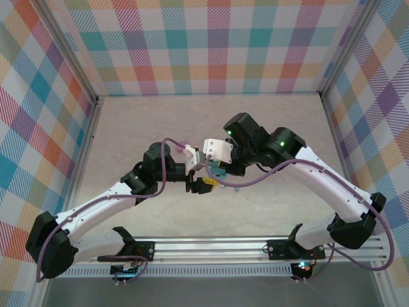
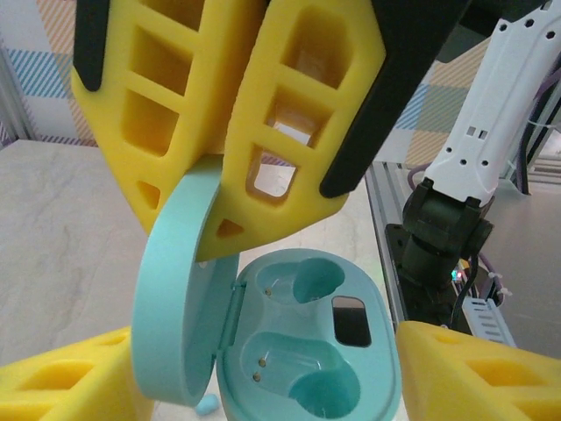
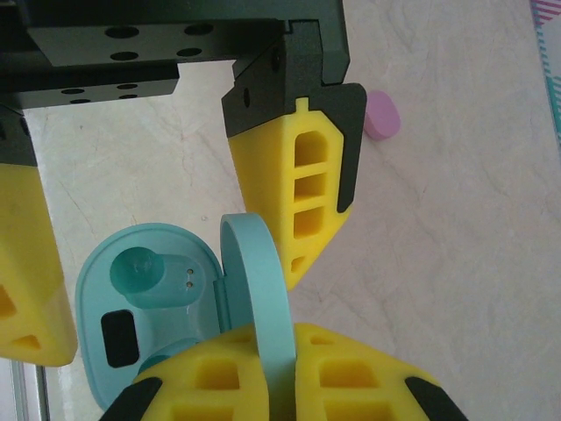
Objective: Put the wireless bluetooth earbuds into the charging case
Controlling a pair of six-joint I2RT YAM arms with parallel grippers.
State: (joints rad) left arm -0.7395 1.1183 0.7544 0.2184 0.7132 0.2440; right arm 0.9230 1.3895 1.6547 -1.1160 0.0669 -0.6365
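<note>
step: i'm holding case (image 2: 289, 329) open, wells (image 2: 317, 279) empty
right gripper (image 3: 276, 360): clamping lid (image 3: 259, 263)
left gripper (image 2: 272, 360): standing apart, flanking case
bud (image 2: 208, 403): lying by lid
next: i'm thinking left frees up, fetching bud

Case (image 2: 280, 331) base cropped (lid (image 2: 175, 298) partly hidden).

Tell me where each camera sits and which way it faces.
Top external: above, behind the robot, looking down on the table; left arm, right arm show.
Left wrist: faces the open teal case straddled by the left tool.
Right wrist: looks down past the right tool, shut on the lid.
Both wrist views share the case.
</note>
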